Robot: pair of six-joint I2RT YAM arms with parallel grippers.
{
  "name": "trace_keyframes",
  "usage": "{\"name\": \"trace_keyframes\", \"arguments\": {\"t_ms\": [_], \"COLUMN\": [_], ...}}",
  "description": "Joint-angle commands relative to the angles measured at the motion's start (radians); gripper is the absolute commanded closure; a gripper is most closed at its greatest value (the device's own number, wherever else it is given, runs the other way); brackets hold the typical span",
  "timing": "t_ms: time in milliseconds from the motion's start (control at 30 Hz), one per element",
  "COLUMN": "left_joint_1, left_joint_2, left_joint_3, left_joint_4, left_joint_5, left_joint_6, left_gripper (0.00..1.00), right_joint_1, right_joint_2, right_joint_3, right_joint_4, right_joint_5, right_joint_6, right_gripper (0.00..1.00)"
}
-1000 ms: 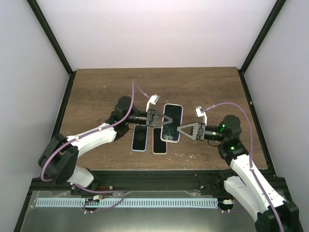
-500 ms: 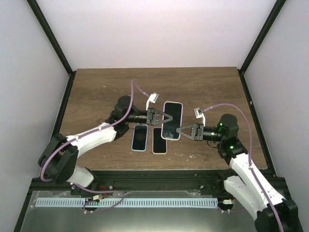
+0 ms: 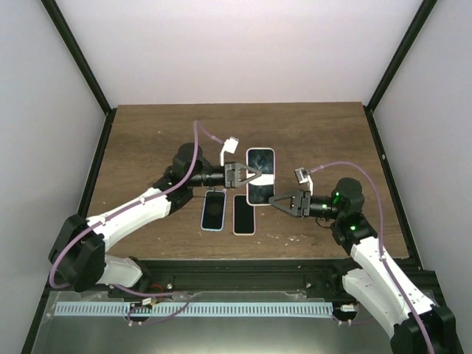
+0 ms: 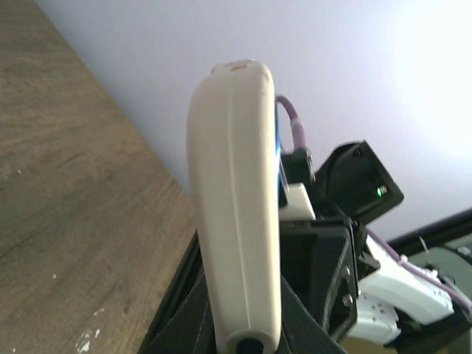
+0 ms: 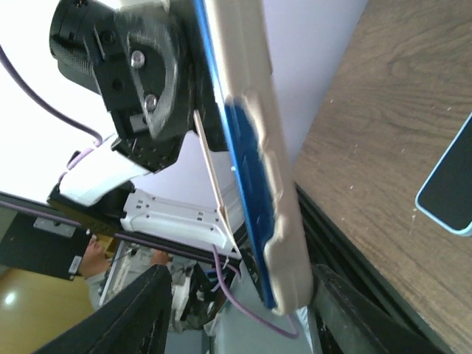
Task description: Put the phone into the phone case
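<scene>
My left gripper (image 3: 249,175) is shut on the left long edge of a cream phone case (image 3: 260,175) and holds it above the table, screen up. In the left wrist view the case (image 4: 236,199) stands edge-on between my dark fingers (image 4: 171,328). In the right wrist view a blue phone (image 5: 247,173) shows inside the cream case (image 5: 258,110). My right gripper (image 3: 276,200) is open at the case's near right corner. That corner lies between its wide-apart fingers and close to the right finger (image 5: 346,310).
Two more phones lie flat on the wooden table (image 3: 147,140) under the held one: one with a light blue rim (image 3: 213,210), also in the right wrist view (image 5: 450,188), and one with a pale rim (image 3: 244,214). Black frame posts stand at the table's edges.
My left gripper has carried the cased phone a little farther back and squared it up. My right gripper has moved down a little at the case's near right corner.
</scene>
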Motion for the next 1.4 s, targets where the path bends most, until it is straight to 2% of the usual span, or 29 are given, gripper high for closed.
{"name": "trace_keyframes", "arguments": {"t_ms": [0,67,200,233,300,400,433,467,533,633,733,767,967,1233,1367], "left_joint_1": [-0.005,-0.01,-0.009,-0.011,-0.009,-0.008,-0.008,-0.009,-0.009,-0.008,-0.009,-0.01,-0.01,-0.025,-0.037], "left_joint_2": [0.018,0.028,0.013,0.001,-0.024,-0.037,-0.036,-0.035,-0.035,-0.04,-0.038,-0.037,-0.082,-0.145,-0.132], "left_joint_3": [0.001,0.011,0.013,0.022,0.026,0.023,0.03,0.036,0.037,-0.004,-0.036,-0.042,-0.076,-0.166,-0.164], "left_joint_4": [0.172,0.162,0.08,0.007,-0.102,-0.12,-0.128,-0.132,-0.124,-0.066,-0.036,-0.023,-0.101,-0.023,0.055], "left_joint_5": [-0.08,-0.079,-0.106,-0.128,-0.166,-0.143,-0.127,-0.111,-0.075,-0.031,0.027,0.057,0.19,0.252,0.276], "left_joint_6": [-0.054,-0.048,0.029,0.09,0.171,0.181,0.173,0.16,0.132,0.102,0.104,0.099,0.151,0.094,0.06], "left_gripper": [1.0,1.0,1.0,1.0,1.0,1.0,1.0,1.0,1.0,1.0,1.0,1.0,1.0,1.0,1.0], "right_joint_1": [0.044,0.053,0.054,0.054,0.053,0.054,0.053,0.053,0.053,0.053,0.054,0.053,0.053,0.054,0.053], "right_joint_2": [0.013,0.016,-0.017,-0.033,-0.062,-0.065,-0.06,-0.056,-0.067,-0.093,-0.102,-0.099,-0.056,0.054,0.095], "right_joint_3": [-0.007,-0.002,-0.018,-0.029,-0.037,-0.033,-0.027,-0.02,0.012,0.073,0.098,0.115,0.215,0.265,0.269], "right_joint_4": [0.065,0.057,0.044,0.056,0.059,0.059,0.058,0.048,-0.026,-0.166,-0.168,-0.178,-0.292,-0.327,-0.292], "right_joint_5": [-0.053,-0.047,-0.001,0.012,0.048,0.06,0.052,0.054,0.087,0.158,0.16,0.163,0.216,0.172,0.088], "right_joint_6": [0.025,0.005,0.023,0.041,0.052,0.044,0.037,0.02,-0.05,-0.177,-0.217,-0.231,-0.331,-0.364,-0.371], "right_gripper": [0.48,0.52,0.95,0.99,0.99,0.99,0.97,0.84,0.65,0.48,0.29,0.25,0.15,0.2,0.19]}}
